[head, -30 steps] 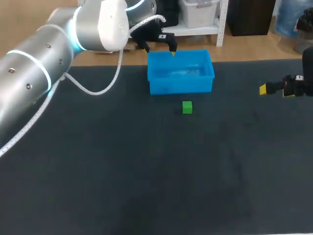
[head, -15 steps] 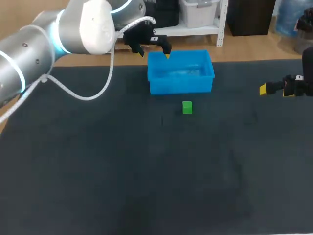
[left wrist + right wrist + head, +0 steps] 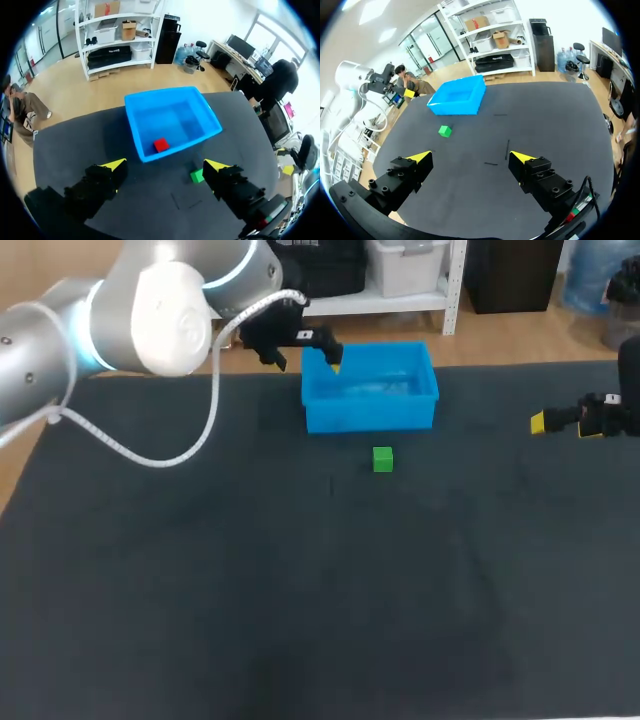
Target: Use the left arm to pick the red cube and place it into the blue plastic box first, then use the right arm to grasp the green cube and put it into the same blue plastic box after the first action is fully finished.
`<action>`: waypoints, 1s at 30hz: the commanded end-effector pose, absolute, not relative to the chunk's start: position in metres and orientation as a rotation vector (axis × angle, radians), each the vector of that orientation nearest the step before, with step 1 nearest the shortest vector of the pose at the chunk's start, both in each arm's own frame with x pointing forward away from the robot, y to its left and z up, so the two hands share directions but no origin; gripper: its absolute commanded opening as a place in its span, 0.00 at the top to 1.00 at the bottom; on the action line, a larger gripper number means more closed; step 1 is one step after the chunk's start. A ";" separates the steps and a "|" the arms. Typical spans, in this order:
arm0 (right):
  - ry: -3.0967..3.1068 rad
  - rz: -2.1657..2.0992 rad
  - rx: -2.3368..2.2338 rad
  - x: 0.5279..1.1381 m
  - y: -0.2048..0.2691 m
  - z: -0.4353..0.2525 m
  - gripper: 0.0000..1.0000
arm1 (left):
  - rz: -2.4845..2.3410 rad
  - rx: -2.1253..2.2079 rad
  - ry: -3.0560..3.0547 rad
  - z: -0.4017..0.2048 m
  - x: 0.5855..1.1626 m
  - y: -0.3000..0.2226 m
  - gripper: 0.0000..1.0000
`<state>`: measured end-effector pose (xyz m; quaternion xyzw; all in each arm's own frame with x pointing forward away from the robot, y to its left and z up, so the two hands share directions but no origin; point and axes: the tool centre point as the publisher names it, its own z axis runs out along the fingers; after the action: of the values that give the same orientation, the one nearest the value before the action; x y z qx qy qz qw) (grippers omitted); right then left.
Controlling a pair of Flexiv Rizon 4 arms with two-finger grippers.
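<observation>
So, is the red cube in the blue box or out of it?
In. The left wrist view shows the red cube lying on the floor of the blue box.

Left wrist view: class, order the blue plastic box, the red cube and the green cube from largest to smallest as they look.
1. blue plastic box, by far the largest.
2. red cube and green cube look about alike; the green one lies nearer the camera, so no ranking.
</observation>
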<state>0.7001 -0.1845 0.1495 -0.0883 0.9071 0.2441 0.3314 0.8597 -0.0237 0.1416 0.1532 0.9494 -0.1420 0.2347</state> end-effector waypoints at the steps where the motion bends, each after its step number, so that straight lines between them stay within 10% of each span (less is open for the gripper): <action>1: 2.372 0.637 -0.231 0.700 -0.185 0.150 0.00 | -0.413 0.381 2.478 0.143 0.843 -0.017 0.00; 30: 2.372 0.637 -0.231 0.700 -0.185 0.150 0.00 | -0.552 0.445 2.475 0.146 0.798 0.022 0.00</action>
<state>0.7001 -0.1845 0.1494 -0.0883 0.9071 0.2441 0.3314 0.8050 0.0142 0.1451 0.1636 0.9278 -0.1944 0.2730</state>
